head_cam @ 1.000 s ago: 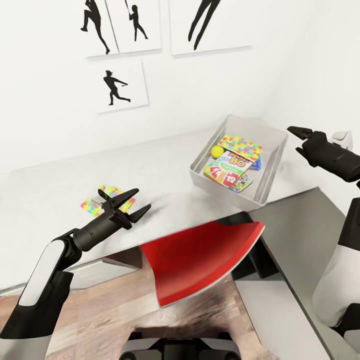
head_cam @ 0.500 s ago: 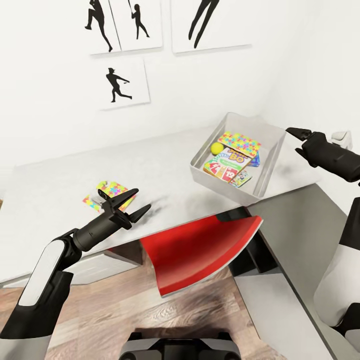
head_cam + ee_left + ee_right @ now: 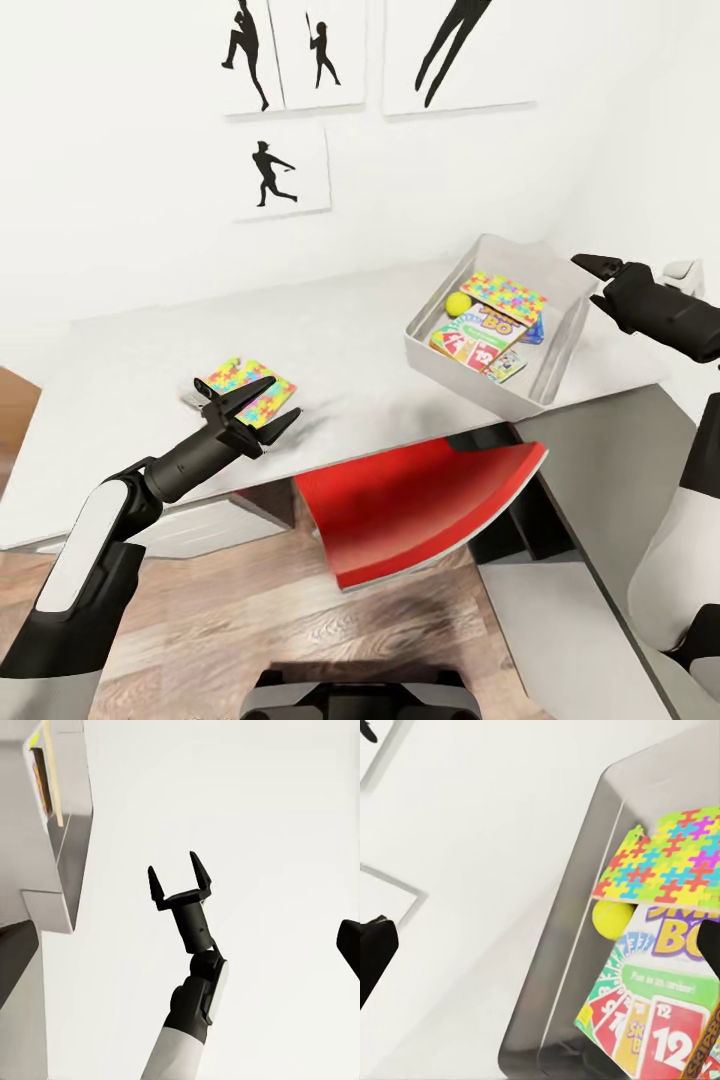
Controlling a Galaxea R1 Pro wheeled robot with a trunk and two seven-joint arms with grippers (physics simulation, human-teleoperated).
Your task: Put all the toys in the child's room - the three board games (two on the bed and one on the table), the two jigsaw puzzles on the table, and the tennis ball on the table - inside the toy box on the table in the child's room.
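The long pale grey surface point(image 3: 350, 340) carries the light grey flared toy box point(image 3: 560, 345) towards the right, already holding a puzzle sheet, a small yellow-green ball point(image 3: 458, 304) and printed game boxes. Well apart from it, on the left stretch of the surface, lies the remaining thin multicoloured jigsaw puzzle sheet point(image 3: 240, 382), flat, its long axis running slantwise towards the box. The left hand point(image 3: 259, 413), fingers spread and empty, hovers just in front of that sheet, clearly the nearer one. The right hand point(image 3: 592, 264) sits beside the box's far right rim; it is spread and empty.
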